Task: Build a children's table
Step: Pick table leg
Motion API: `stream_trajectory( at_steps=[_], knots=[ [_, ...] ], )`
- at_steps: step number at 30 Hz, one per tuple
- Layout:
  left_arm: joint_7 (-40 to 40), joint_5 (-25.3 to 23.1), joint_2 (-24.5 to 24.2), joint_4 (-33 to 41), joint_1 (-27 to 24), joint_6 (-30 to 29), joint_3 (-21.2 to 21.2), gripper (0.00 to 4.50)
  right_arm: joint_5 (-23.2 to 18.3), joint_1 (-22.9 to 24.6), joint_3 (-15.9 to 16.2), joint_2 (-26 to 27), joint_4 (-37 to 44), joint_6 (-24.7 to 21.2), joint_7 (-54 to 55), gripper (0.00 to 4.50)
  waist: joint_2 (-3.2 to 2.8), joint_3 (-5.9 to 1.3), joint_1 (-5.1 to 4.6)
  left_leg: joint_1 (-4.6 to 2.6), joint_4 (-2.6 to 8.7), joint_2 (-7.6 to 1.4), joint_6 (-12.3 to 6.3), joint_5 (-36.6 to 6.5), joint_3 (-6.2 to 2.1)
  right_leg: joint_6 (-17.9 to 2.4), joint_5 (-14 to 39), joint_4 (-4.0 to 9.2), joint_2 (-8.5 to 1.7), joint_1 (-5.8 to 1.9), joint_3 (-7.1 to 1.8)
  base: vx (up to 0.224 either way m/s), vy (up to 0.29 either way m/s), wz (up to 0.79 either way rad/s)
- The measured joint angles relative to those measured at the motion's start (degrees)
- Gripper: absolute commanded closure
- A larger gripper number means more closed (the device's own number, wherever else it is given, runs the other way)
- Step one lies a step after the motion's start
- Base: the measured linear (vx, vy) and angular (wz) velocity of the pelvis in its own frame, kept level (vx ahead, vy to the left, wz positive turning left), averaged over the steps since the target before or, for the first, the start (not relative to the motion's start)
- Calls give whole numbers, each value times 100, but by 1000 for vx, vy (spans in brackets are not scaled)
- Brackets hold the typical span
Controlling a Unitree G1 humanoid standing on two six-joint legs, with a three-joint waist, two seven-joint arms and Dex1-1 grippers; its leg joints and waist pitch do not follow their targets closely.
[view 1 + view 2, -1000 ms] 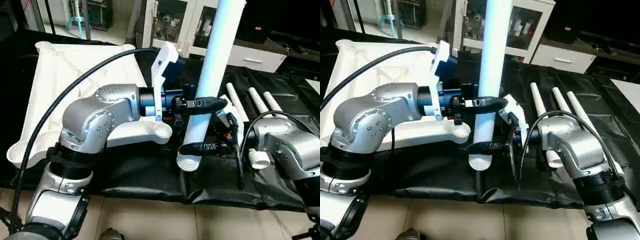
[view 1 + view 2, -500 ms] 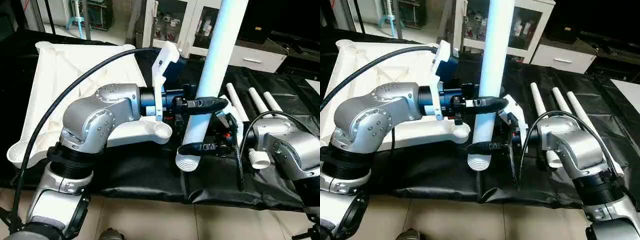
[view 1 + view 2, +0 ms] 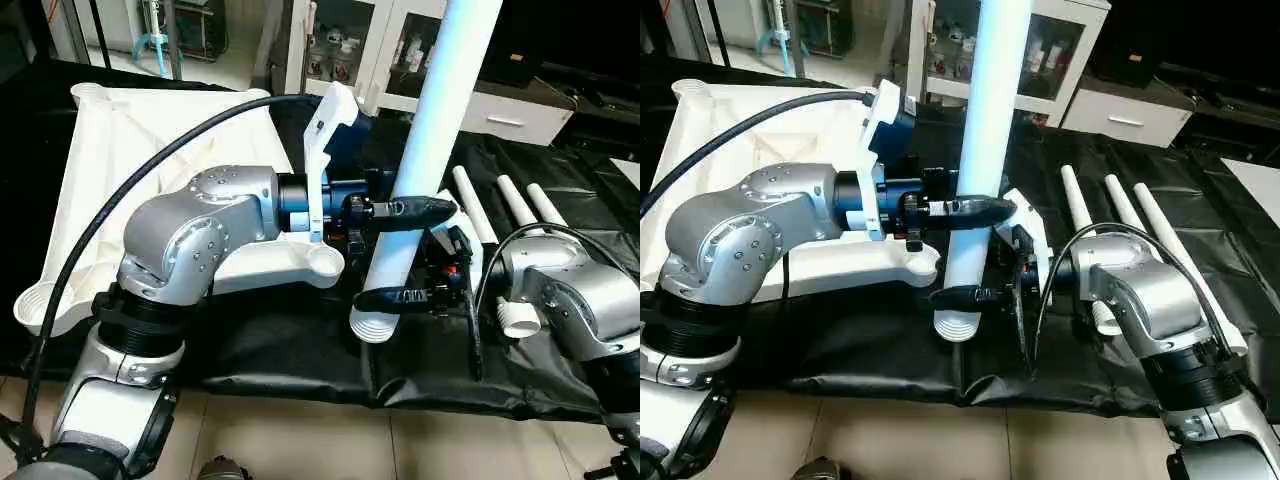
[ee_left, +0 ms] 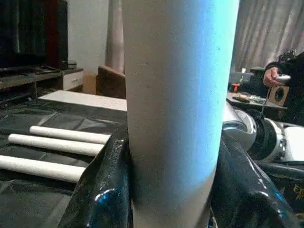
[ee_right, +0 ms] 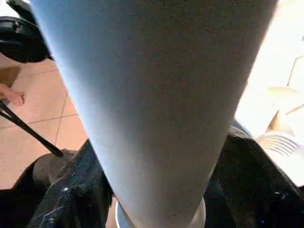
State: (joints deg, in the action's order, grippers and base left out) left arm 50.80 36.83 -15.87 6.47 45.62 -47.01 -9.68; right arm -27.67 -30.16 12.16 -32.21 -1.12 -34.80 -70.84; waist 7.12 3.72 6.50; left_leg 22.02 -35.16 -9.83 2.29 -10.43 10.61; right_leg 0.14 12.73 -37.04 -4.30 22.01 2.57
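Observation:
A long white tube leg (image 3: 425,150) stands nearly upright over the black cloth, its threaded end (image 3: 370,325) lowest. My left gripper (image 3: 400,208) is shut around its middle, and my right gripper (image 3: 400,297) is shut on it just above the thread. The wrist views show the leg (image 4: 175,109) pressed between black fingers (image 4: 102,190), and the leg (image 5: 156,104) again between fingers (image 5: 76,190). The white tabletop (image 3: 130,140) lies upside down at the left, ribbed side up, with a corner socket (image 3: 322,262) close beside the leg's lower end.
Three more white legs (image 3: 500,205) lie side by side on the black cloth (image 3: 300,350) at the right. A cabinet (image 3: 350,40) stands behind the work table. Tiled floor (image 3: 300,440) runs along the table's near edge. A person's hand (image 4: 275,76) shows far off in the left wrist view.
The leg's threaded end has barely moved, with both grippers still shut on it.

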Motion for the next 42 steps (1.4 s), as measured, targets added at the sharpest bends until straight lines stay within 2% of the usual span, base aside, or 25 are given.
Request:
stream_trajectory(
  at_steps=[8,9,12,15,20,25,26,28,31,32,36,38,42],
  knots=[
    [35,-35,-12,0,1,27,-27,267,12,-14,0,0,-13,0,-49,151,0,0,1,0,-1,0,0,0,0,-1,0,0,0,-1,0,0,0,0],
    [38,-36,-11,0,1,27,-27,267,12,-14,0,0,-13,0,-56,177,0,0,1,0,-1,0,0,0,0,-1,0,-1,0,-1,0,0,0,0],
    [52,-55,-11,0,2,49,-29,267,-4,-14,0,8,-11,-5,-110,189,0,0,0,0,-2,0,0,0,0,-1,0,-1,0,-1,0,0,0,0],
    [29,-62,0,-1,2,70,-29,267,-32,-14,-1,9,-11,-12,-146,226,0,0,3,0,-2,0,0,0,0,-1,0,-1,0,-1,0,0,0,0],
    [8,-72,16,-41,16,73,-18,267,-38,-14,-2,12,-5,-9,-155,255,0,0,2,0,-3,0,0,0,0,-1,-1,-1,0,-1,0,0,0,0],
    [3,-81,30,-56,27,81,-13,267,-38,-14,-17,18,-5,-9,-154,257,0,0,2,0,-3,0,0,0,0,-2,-1,-1,0,-1,1,0,0,0],
    [-5,-81,41,-58,27,81,-7,232,-39,-13,-25,18,-5,-9,-155,257,0,0,2,0,-3,0,0,0,0,-2,-1,-1,0,-1,0,0,0,0],
    [-57,-55,90,-73,30,47,38,197,-88,-14,-35,19,-4,-10,-168,257,0,0,2,0,-3,0,0,0,0,-2,-1,-1,0,-1,0,0,0,0],
    [-79,-20,131,-79,87,-19,69,187,-134,-14,-42,59,-5,-17,-156,260,0,0,2,0,-3,-1,0,0,0,-4,-2,-1,0,-1,1,0,0,0],
    [-88,-20,126,-79,116,-32,77,163,-145,-14,-46,60,-5,-19,-149,260,-1,0,3,-1,-3,-1,0,0,0,-4,-2,-1,0,-1,1,0,0,0],
    [-98,31,78,-78,119,-104,101,152,-173,-9,-98,60,-4,-81,-95,261,-1,0,6,-1,-4,-1,0,0,0,-4,-3,-1,0,-2,1,0,0,0],
    [-105,86,64,-78,112,-175,157,120,-201,1,-181,54,6,-87,-84,261,-2,0,9,-1,-4,-1,0,0,0,-5,-3,-1,0,-2,1,0,0,0],
    [-106,199,16,-48,61,-319,305,109,-287,85,-335,-40,58,-95,-64,261,-4,0,13,-1,-4,0,0,0,0,-5,-3,-1,0,-2,1,0,0,0]
  ],
)
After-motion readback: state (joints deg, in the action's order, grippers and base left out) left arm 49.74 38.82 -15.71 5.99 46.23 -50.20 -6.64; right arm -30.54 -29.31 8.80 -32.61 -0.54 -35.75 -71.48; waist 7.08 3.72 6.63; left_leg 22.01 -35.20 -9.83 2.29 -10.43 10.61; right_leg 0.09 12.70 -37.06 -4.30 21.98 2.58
